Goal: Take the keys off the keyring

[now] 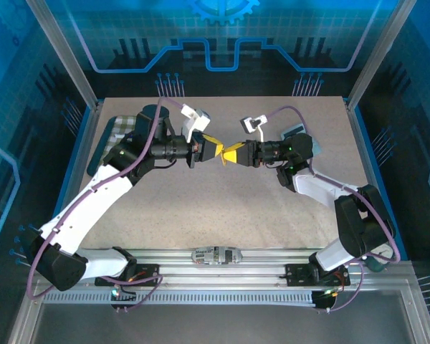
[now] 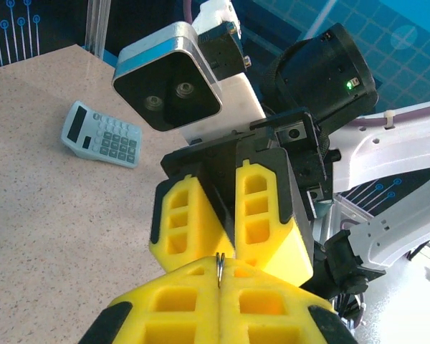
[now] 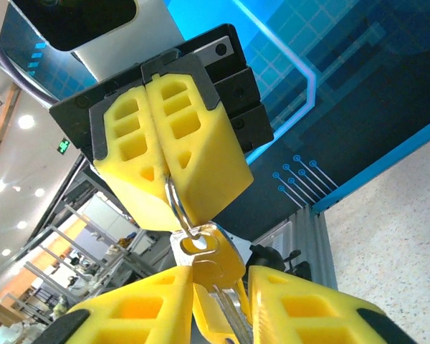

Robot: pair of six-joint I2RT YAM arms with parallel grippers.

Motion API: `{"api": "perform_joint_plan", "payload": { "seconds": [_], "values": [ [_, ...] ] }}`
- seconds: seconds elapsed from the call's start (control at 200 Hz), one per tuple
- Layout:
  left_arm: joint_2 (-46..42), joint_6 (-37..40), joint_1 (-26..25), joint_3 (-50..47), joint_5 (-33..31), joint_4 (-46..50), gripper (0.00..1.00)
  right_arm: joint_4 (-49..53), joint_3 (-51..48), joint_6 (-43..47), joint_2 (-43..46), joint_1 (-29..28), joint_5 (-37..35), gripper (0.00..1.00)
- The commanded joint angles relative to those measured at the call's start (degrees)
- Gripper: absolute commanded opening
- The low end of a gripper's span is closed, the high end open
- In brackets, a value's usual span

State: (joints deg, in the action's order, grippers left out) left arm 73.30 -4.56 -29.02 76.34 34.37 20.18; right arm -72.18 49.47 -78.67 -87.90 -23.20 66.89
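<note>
- A speckled beige table (image 1: 222,215) is seen inside a blue-panelled enclosure. Above it, the left gripper (image 1: 213,149) and right gripper (image 1: 236,153) are met tip to tip.
- The keyring (image 3: 173,204), a thin silver wire loop, is pinched in the closed left gripper's tips. A small silver key (image 3: 196,247) and a yellow tag (image 3: 229,261) are hung just below.
- The key's shaft is set between the right gripper's slightly parted jaws; whether it is clamped cannot be told.
- From the left wrist the loop is reduced to a thin edge, and a pale blue calculator (image 2: 100,134) is seen beyond the right gripper.
</note>
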Motion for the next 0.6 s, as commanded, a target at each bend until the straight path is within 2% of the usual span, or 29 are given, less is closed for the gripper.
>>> {"api": "perform_joint_plan", "payload": {
  "seconds": [0.0,0.26,0.455,0.595],
  "values": [
    [-1.49,0.68,0.54,-0.62,-0.12,-0.43,0.0,-4.19,0.48,-1.71,-0.34,0.26,0.42,0.23],
    [-0.99,2.17,0.66,-0.45,-0.88,0.8,0.0,-4.55,0.1,-2.52,-0.12,0.76,0.51,0.13],
    [-0.61,3.8,0.64,-0.29,-2.03,2.65,0.0,-3.67,0.28,-2.44,-0.34,0.8,0.83,0.13],
    [-0.61,4.89,0.63,-0.18,-2.85,3.94,0.0,1.42,0.22,0.85,0.92,0.99,1.38,0.19]
  ]
}}
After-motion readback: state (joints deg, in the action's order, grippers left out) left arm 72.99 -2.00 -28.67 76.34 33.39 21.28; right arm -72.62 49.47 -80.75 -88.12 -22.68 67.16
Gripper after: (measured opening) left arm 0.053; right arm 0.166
